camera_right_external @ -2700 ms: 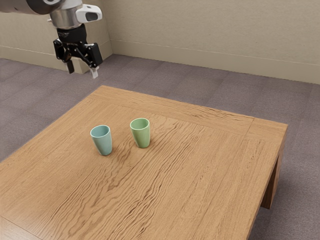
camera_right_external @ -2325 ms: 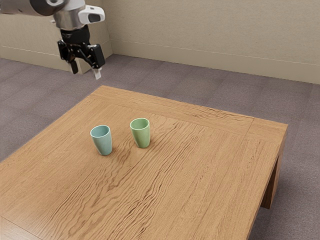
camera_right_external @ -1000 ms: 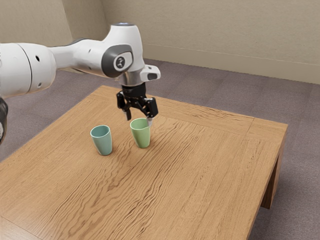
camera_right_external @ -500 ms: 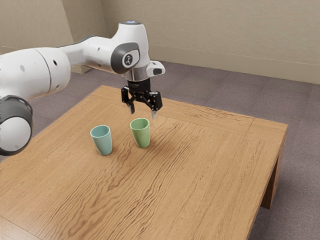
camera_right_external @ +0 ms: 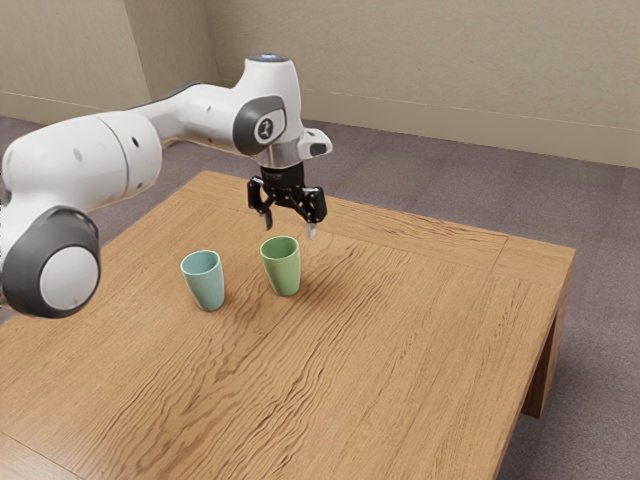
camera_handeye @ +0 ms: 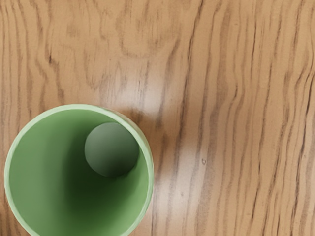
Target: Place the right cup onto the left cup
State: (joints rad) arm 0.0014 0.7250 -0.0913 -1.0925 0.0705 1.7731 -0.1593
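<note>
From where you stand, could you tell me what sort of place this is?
Probably a plain, simulated indoor room: there is a carpet-like floor, a bare beige wall with a baseboard, and a wooden table.

it looks like a plain indoor room, whether home or office i cannot tell, with greyish-purple carpet (camera_right_external: 420, 170), beige walls (camera_right_external: 430, 60), a baseboard (camera_right_external: 480, 127) and a wood-grained tabletop (camera_right_external: 400, 350).

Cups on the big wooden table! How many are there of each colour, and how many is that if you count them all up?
Green cup: 1
Light blue cup: 1
Total: 2
</note>
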